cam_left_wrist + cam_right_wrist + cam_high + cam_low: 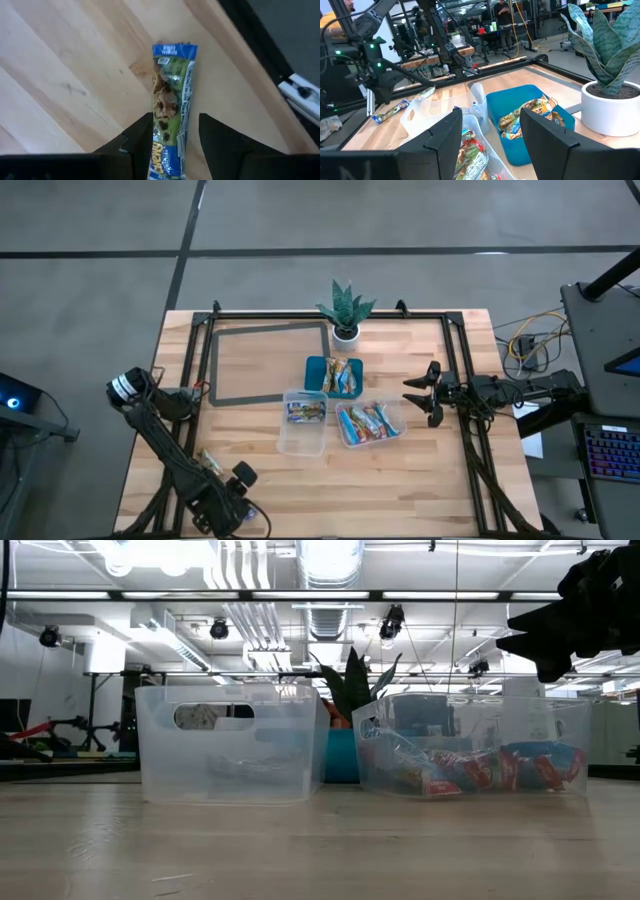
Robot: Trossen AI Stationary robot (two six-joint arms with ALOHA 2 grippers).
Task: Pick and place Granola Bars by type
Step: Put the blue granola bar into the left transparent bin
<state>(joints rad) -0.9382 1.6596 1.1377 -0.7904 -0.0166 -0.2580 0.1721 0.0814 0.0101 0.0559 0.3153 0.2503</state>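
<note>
Taking the potted plant [345,310] at the desk's [420,470] far edge as landmark: the tray [316,376] lies just in front of it, holding granola bars [340,376]. In front of the tray sit two tubs side by side, the left tub [303,435] with one bar [306,411], the right tub [391,419] with several. Well left of the plant, at the near edge, a bar [170,107] lies on the desk.
</note>
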